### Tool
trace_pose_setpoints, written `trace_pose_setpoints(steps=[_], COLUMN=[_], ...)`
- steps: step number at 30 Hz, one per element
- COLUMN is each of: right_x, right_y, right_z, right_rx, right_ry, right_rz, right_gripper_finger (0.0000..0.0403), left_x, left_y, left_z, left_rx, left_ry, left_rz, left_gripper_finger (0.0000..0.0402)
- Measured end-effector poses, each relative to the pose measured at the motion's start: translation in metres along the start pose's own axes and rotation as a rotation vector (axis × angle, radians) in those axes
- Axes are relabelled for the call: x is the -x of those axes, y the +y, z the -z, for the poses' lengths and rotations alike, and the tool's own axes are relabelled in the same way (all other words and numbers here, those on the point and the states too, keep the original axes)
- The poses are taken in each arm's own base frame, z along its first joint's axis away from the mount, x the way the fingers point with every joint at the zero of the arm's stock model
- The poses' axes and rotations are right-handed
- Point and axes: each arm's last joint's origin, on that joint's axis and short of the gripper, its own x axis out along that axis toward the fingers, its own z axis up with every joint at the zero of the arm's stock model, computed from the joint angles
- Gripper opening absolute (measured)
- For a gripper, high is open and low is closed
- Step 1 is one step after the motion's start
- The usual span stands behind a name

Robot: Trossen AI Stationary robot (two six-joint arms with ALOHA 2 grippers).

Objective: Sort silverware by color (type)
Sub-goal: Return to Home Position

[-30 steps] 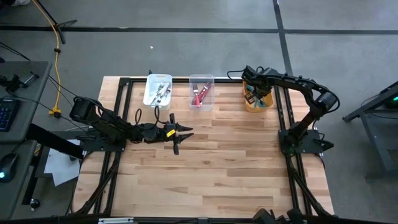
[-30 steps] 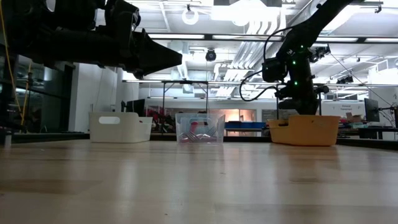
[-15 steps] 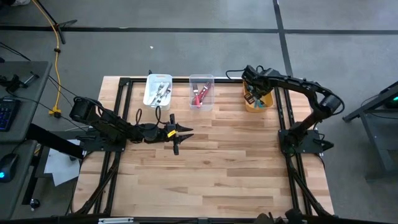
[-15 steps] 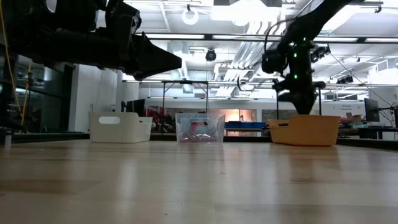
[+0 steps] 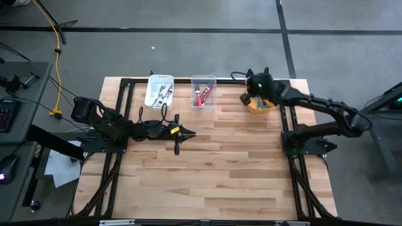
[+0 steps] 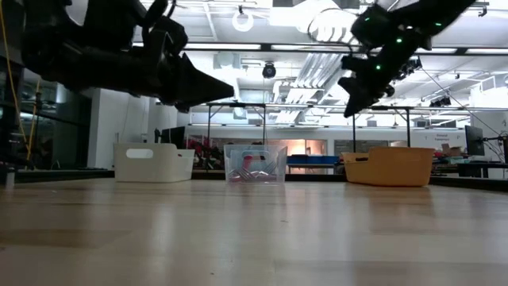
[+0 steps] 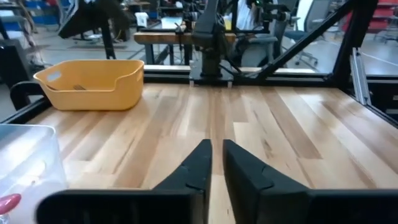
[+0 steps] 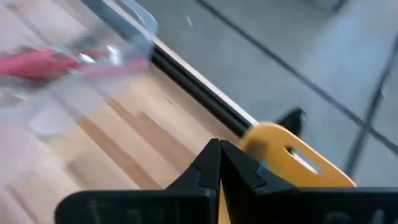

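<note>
The silverware lies sorted in three bins along the far edge. White-handled forks are in the white bin, red-handled ones in the clear bin, and teal-handled ones in the orange bin. My right gripper hangs shut and empty above the orange bin's left end, slanting down toward the clear bin. My left gripper hovers level over the table's left half, its fingers a narrow slit apart with nothing between them.
Black frame rails run along the table's left, right and far edges. The wide wooden tabletop stretches in front of the bins. Beyond the far edge, the low view shows a room with tables and equipment.
My right gripper has risen out of the orange bin and swung toward the table's left, tipping from pointing steeply down to a shallower slant. It carries nothing. In the high view, my left gripper's fingers have drawn closer together.
</note>
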Motion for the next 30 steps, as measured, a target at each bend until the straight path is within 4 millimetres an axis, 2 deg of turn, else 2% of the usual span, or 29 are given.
trace_pose_setpoints(steps=[4,12,18,21,26,30], right_x=[0.012,0.024,0.029,0.034,0.039,0.045], right_y=[0.014,0.043,0.058,0.063,0.074,0.079], right_z=[0.018,0.067,0.098,0.106,0.119,0.123], right_rx=[0.035,0.028,0.124,0.133,0.195,0.254], right_ry=[-0.159,-0.409,-0.572,-0.645,-0.638,-0.679], right_rz=[-0.069,-0.221,-0.351,-0.429,-0.506,-0.530], right_gripper_finger=[0.0001,0.0001,0.0000,0.0000,0.0000,0.0000], left_x=[-0.001,0.000,0.010,0.019,0.035,0.048], left_y=[0.011,0.038,0.052,0.055,0.058,0.061], left_z=[0.000,0.001,-0.011,-0.021,-0.033,-0.032], left_rx=[-0.012,-0.064,-0.080,-0.110,-0.162,-0.173], left_ry=[0.002,0.035,0.058,0.069,0.101,0.089], left_rz=[-0.007,0.017,0.082,0.115,0.093,0.067], left_gripper_finger=[0.0004,0.0001,0.0001,0.0001,0.0001,0.0001])
